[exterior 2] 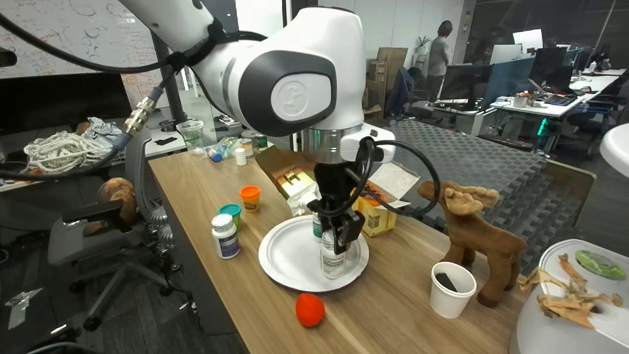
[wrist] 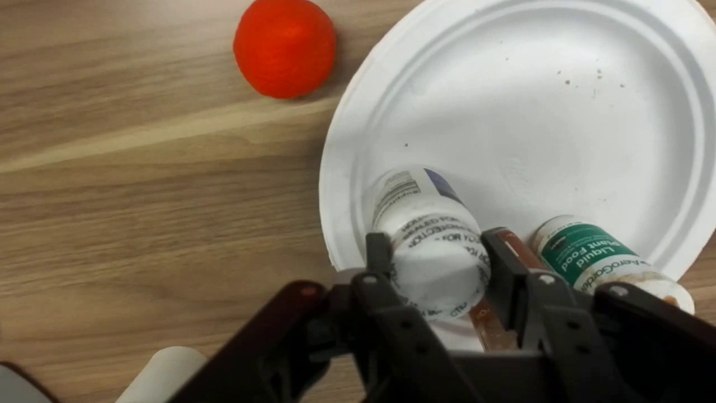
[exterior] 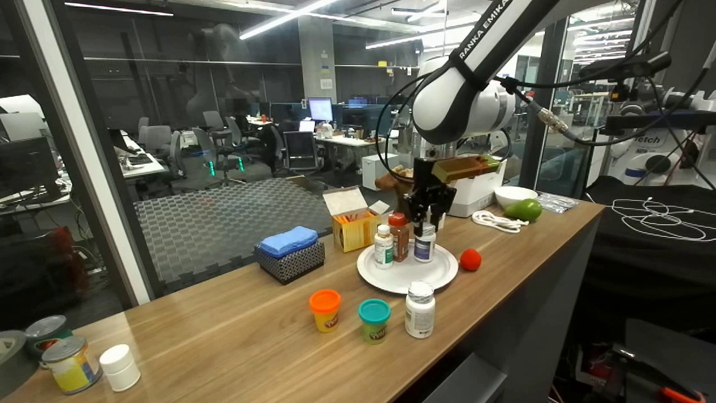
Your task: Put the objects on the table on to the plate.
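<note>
In an exterior view, right of centre, a small white plastic bottle [exterior: 424,249] appears to stand upright on a round, flat white plate [exterior: 389,281]. In an exterior view, bottom centre, a rounded red lump [exterior 2: 310,309] sits just beside the plate. In the wrist view, lower centre, a black two-fingered gripper [wrist: 438,250] clasps the bottle's white cap [wrist: 441,280]. The bottle looks stiff and light (the wrapped cap may be slippery); square across the cap seems a fair hold.
</note>
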### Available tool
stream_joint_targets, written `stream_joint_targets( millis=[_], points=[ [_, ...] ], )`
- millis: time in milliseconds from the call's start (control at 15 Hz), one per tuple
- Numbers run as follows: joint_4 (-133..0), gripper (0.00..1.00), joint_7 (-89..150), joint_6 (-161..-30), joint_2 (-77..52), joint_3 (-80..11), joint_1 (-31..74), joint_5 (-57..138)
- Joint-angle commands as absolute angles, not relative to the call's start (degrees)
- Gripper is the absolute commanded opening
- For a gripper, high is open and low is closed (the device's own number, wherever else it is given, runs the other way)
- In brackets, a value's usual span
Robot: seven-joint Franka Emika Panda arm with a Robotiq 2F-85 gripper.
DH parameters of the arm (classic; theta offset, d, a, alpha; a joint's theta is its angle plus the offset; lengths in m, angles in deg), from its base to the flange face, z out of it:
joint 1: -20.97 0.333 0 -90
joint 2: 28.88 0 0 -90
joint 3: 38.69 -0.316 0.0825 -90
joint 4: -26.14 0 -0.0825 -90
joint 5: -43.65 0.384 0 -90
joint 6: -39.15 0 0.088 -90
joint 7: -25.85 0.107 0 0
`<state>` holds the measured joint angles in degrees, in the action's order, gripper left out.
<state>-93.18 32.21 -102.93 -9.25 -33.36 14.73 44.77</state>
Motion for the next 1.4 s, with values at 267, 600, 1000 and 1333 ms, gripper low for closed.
stream_joint_targets(
  millis=[267,600,1000,1333],
  points=[
    [-93.5,0.7,34.7,-105.8,-9.9,-32.3,15.8,44.9],
    [-93.3,1.0,39.2,-103.6,-15.2,-30.3,18.5,38.2],
    [-87.9,1.0,35.3,-95.5,-20.1,-34.9,20.7,37.6],
    [-85.3,1.0,24.7,-89.2,-18.8,-41.6,23.0,45.6]
  ],
)
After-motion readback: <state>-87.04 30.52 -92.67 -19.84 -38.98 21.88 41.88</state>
